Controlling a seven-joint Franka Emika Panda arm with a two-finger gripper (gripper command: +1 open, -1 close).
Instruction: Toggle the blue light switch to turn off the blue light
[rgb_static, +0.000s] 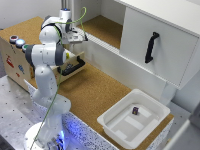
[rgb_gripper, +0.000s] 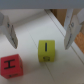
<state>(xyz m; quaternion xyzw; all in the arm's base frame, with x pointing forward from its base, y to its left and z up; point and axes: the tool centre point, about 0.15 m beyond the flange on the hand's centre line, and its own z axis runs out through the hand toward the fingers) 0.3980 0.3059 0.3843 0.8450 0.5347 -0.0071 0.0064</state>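
— Three coloured buttons, where?
— Blue light switch (rgb_static: 19, 43) between red and green caps atop wooden box (rgb_static: 12, 62), exterior view's left; lit or not, hard to tell.
— End effector (rgb_gripper: 41, 31)?
— Spread open above yellow block (rgb_gripper: 46, 51), red block (rgb_gripper: 10, 65) beside, well apart from buttons.

White arm (rgb_static: 46, 75) with grey joints, green cable (rgb_static: 52, 107), white pedestal (rgb_static: 42, 140).

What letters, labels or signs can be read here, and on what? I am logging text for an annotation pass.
"I" or a plain bar: yellow cube, wrist view.
"H", seen sideways: red cube, wrist view.
Red and blue marks on the wooden box front, exterior view: too blurred to read.
Small dark object in the white tray: too small to tell if it bears any marking.
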